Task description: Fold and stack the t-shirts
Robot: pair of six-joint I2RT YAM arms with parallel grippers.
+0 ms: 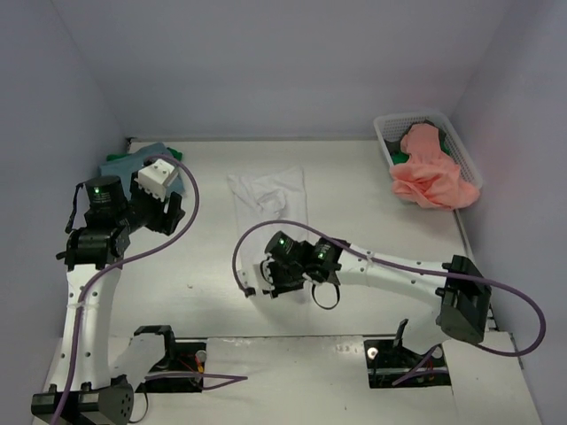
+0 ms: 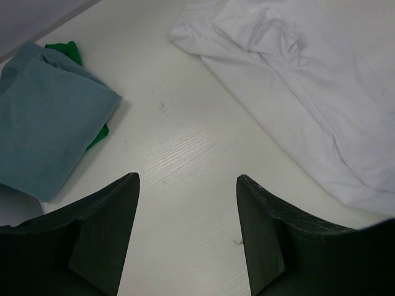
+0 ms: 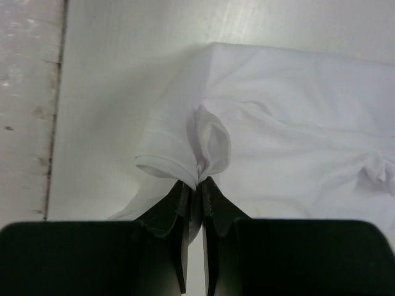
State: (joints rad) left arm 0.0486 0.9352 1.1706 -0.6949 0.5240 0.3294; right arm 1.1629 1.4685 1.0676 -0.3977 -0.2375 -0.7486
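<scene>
The white t-shirt [image 1: 270, 190] lies rumpled on the desk [image 1: 372, 204]. The right jaws are clamped tight on a small pinch of its near edge. The left jaws, left of the shirt, stand parted, holding nothing. Further left lies the folded teal t-shirt [image 2: 43, 117]. We judge the thin pinch may slip, or pulling 1 corner alone may bunch the cloth.

The white t-shirt [image 3: 290, 117] ahead of the right gripper [image 3: 197, 184] is thin, matt, creased cloth. The fingers [image 2: 105, 228] of the left gripper [image 2: 188, 182] look like dark matt plastic; the table [image 2: 185, 154] under them shows fine grain.
</scene>
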